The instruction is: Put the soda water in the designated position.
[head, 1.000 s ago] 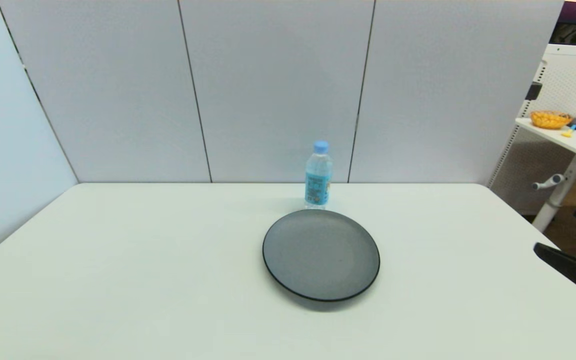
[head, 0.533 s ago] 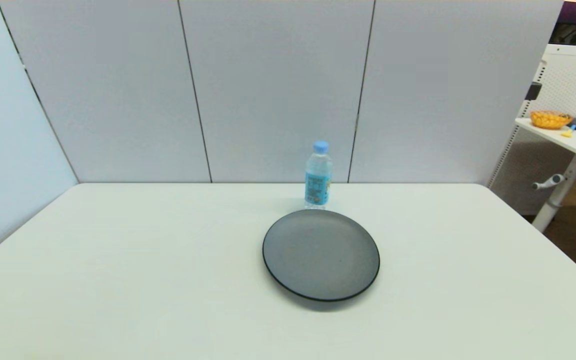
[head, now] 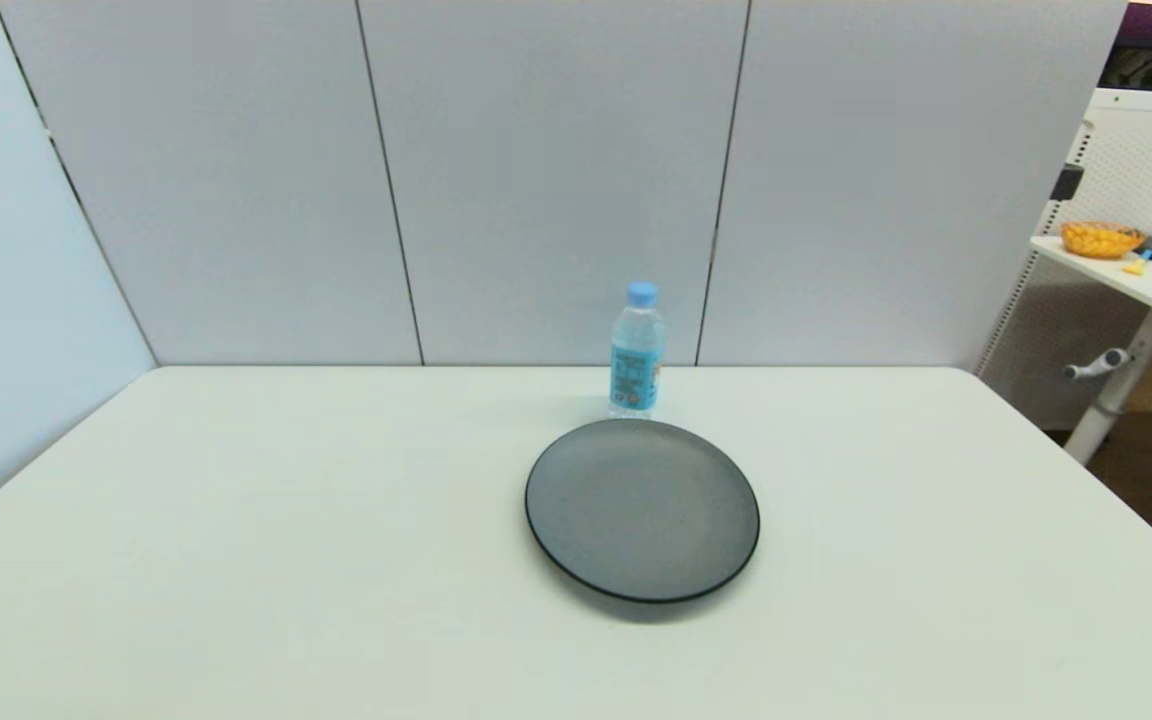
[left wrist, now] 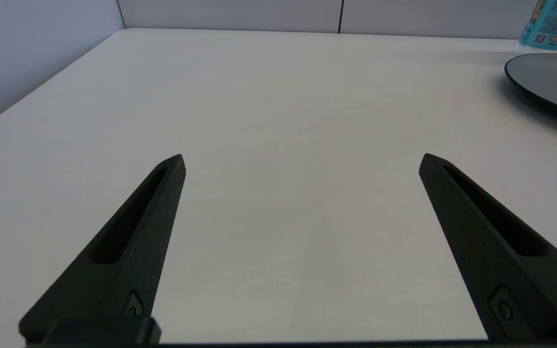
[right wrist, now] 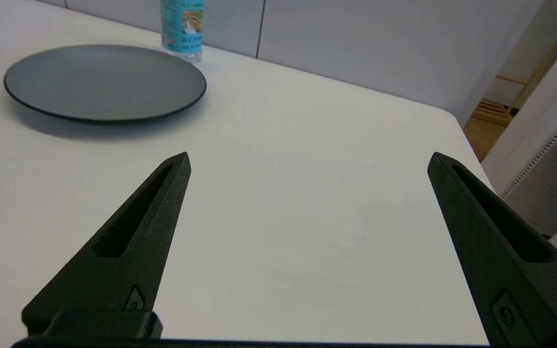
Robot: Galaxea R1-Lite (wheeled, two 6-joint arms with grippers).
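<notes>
The soda water (head: pixel 636 352) stands upright on the table (head: pixel 286 520) just behind the plate (head: pixel 642 508), close to the wall panels and free of any grip. Whether its base touches the plate's far rim cannot be told. The left arm is still and the right is moving near the table's front edge, both out of the head view. The left gripper (left wrist: pixel 301 162) hangs over bare table well to the left of the plate with its fingers spread wide and nothing between them. The right gripper (right wrist: pixel 309 160) is well to the right of the plate, likewise wide open and empty.

The bottle is tall, narrow and light, so a sideways nudge from one finger would likely tip it toward the wall or onto the plate. A reach straight over the plate could clip its raised rim. The clear plastic body looks smooth and thin under a glossy blue label, so a hard squeeze might dent it or let it slip. The plate is round, shallow and matt dark grey. The table is plain, smooth white with no mark for a target.
</notes>
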